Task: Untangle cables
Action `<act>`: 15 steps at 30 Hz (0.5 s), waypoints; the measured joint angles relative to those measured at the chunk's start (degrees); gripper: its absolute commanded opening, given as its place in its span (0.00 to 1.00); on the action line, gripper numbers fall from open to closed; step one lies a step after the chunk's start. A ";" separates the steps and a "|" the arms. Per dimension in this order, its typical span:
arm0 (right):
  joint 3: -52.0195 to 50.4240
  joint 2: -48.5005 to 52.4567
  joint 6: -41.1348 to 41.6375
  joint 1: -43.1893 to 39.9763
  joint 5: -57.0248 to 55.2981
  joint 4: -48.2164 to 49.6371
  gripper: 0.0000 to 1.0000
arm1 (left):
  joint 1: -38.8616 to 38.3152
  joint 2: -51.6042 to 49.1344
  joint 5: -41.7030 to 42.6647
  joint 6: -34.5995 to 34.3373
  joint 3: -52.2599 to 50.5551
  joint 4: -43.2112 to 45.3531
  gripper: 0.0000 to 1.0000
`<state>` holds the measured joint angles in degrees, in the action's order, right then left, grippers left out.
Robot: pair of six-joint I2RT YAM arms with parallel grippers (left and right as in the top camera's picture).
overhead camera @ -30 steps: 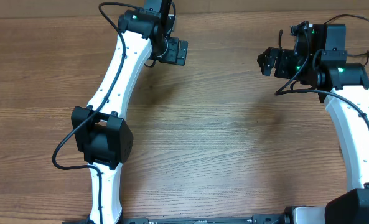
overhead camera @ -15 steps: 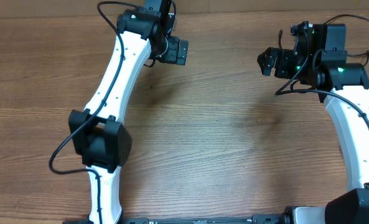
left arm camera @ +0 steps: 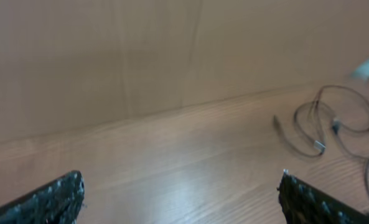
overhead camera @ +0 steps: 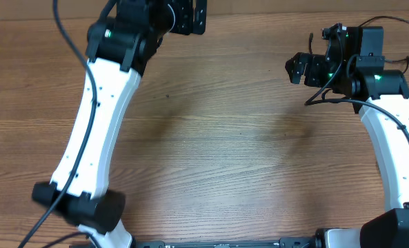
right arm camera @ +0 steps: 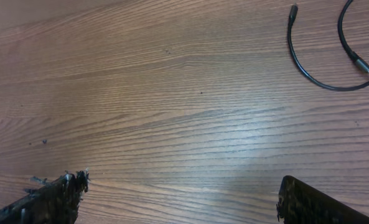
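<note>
The cables (left arm camera: 329, 122) show in the left wrist view at the right: thin black cords in loose overlapping loops on the wooden table, with a silver-tipped plug (left arm camera: 319, 147). In the right wrist view a single black cable (right arm camera: 308, 67) curves at the top right, with a silver-tipped end (right arm camera: 364, 65). Cables also show in the overhead view. My left gripper (left arm camera: 181, 199) is open and empty, far from the loops; in the overhead view it (overhead camera: 196, 17) is at the far edge. My right gripper (right arm camera: 178, 196) is open and empty above bare wood; overhead it (overhead camera: 296, 67) is at the back right.
A plain tan wall (left arm camera: 172, 50) rises behind the table's far edge in the left wrist view. The left arm (overhead camera: 97, 117) stretches along the table's left side and the right arm (overhead camera: 390, 138) along the right side. Thicker black robot cables hang by both arms.
The left arm has swung out and its gripper has moved toward the far edge of the table. The right arm has not moved.
</note>
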<state>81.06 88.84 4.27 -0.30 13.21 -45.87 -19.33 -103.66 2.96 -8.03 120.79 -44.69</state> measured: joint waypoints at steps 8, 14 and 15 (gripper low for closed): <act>0.00 0.00 -0.02 0.00 0.00 0.00 1.00 | -2.45 17.14 -0.04 5.73 -24.02 21.88 1.00; 0.00 0.00 0.00 0.02 -0.07 0.02 1.00 | -2.45 32.20 -0.22 9.77 -40.22 32.59 0.99; 0.00 0.00 0.02 0.00 -0.09 -0.02 1.00 | -2.45 34.77 -0.22 10.12 -42.80 34.53 1.00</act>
<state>81.06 88.84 4.29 -0.30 13.13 -45.89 -21.78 -68.88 2.74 2.09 78.00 -10.15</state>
